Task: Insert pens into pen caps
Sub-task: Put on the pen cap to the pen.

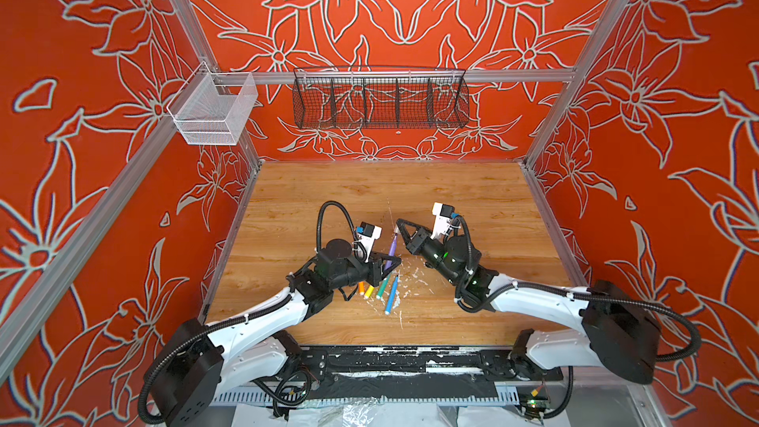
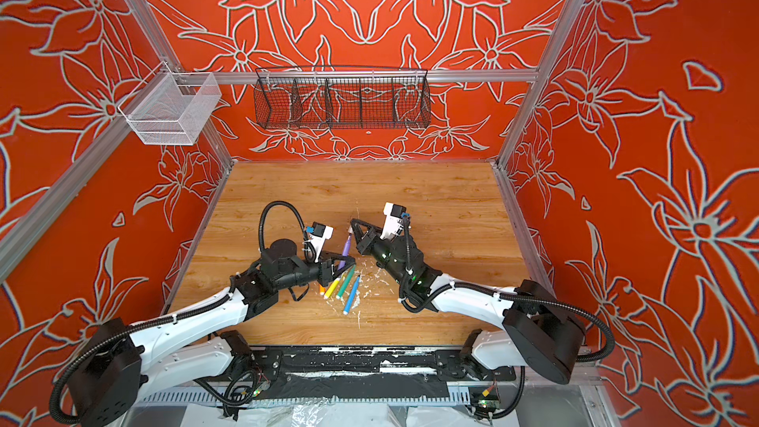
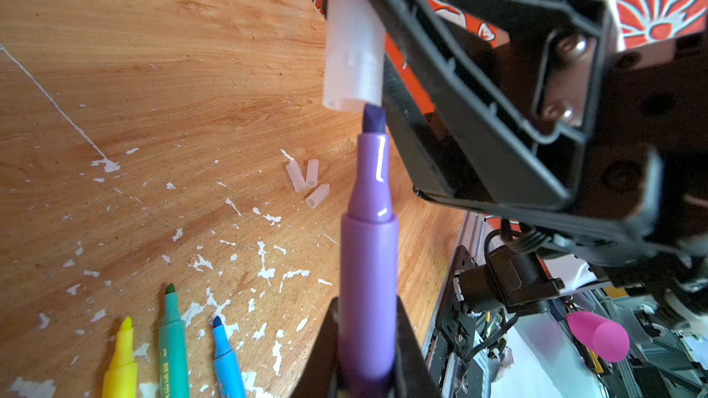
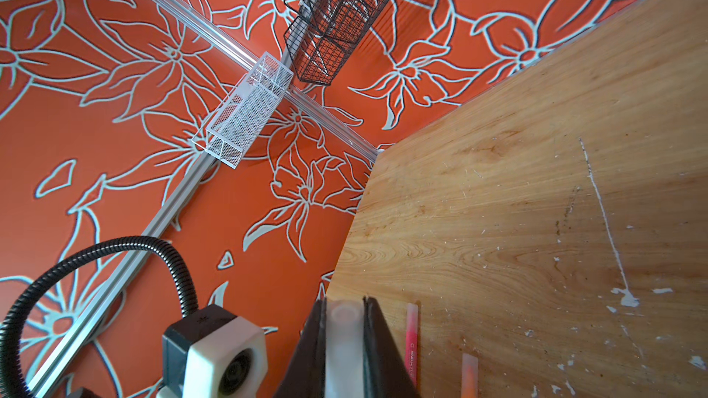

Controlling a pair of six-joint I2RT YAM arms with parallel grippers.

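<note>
Under left gripper: orange pen mostly hidden; purple pen base covered.

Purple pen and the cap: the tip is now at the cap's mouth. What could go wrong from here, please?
1. In the left wrist view the tip of the purple pen meets the cap at its rim, not its centre; a push may jam there or tilt the cap in the right pincer.
2. The left pincer grips the pen far from its tip, so the pen may pivot or slip back.

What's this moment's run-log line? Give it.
left jaws: shut on purple pen | right jaws: shut on cap | tip at cap mouth, not inserted
</note>
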